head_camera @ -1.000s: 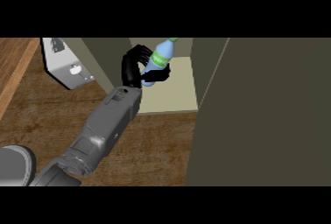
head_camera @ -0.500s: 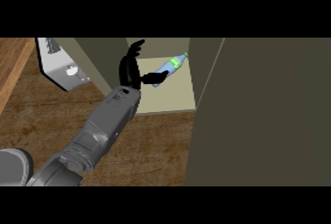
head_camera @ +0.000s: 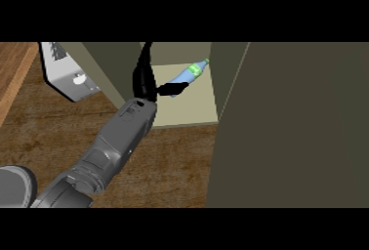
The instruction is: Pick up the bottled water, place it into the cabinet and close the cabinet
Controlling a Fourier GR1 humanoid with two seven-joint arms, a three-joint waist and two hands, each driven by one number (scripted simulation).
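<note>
Cabinet (head_camera: 189, 117) shelf: tilted bottled water (head_camera: 186, 74)

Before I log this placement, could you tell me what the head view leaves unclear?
- Left robot hand: whether it touches the bottled water cannot be told.
- Right robot hand: in no view.
- Cabinet top: cut off by the upper edge.
- Cabinet door: hinge and handle not visible.
</note>
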